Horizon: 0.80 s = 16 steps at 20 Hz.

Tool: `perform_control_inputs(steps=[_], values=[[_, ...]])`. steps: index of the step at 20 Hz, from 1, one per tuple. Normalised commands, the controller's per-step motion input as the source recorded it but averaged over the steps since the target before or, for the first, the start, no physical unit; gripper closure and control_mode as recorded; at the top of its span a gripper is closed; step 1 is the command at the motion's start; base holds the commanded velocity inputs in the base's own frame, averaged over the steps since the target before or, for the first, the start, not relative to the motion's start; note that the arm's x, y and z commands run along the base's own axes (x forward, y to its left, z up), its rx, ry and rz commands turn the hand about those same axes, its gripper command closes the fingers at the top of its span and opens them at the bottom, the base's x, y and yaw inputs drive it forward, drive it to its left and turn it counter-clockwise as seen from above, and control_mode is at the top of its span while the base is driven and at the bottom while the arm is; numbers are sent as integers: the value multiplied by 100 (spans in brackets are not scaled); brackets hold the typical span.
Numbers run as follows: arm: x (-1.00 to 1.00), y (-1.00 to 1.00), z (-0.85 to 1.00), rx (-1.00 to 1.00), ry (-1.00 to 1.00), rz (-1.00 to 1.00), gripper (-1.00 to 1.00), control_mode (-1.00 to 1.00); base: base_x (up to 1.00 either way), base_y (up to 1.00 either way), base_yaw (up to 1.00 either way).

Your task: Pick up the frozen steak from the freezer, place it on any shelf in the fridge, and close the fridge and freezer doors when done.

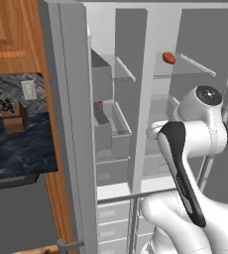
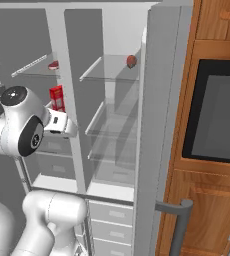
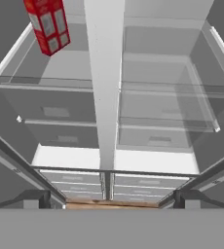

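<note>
Claw: your gripper (image 3: pixel 112 200) is spread wide; the two dark tips sit far apart at the bottom of the hand view with nothing between them.
Aim: you look straight at the pale upright divider (image 3: pixel 106 87) between the two compartments.
Steak: the frozen steak (image 2: pixel 53 65) is a small flat red piece on the upper level of the freezer (image 2: pixel 42 145), half hidden by the divider and well above your hand.
Red box: a tall glossy red carton (image 3: pixel 47 23) with pale panels stands in the freezer, a level below the steak.
Lump: a rounder orange-red lump (image 1: pixel 169 57) rests on the top shelf (image 1: pixel 185 69), a thin clear glass panel with a pale rail.
Fridge: the fridge (image 2: pixel 114 165) shows you stacked glass shelves and pale drawers low down.
Doors: the fridge and freezer doors (image 1: pixel 71 124) both stand open, flat matte grey; boxy opaque bins (image 1: pixel 101 79) line the freezer door.
Surround: warm wooden cabinets (image 2: pixel 207 200) flank the unit.
</note>
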Motion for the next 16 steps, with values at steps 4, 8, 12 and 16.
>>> perform_control_inputs(steps=[4, 8, 12, 16], values=[[0, 0, 0, 0, 0, 0, -100, 100, 13, 39, -3], [0, 0, 0, 0, 0, 0, -100, 100, 35, 28, -3], [0, 0, 0, 0, 0, 0, -100, 100, 55, 15, -3], [0, 0, 0, 0, 0, 0, -100, 100, 56, 8, 0]])
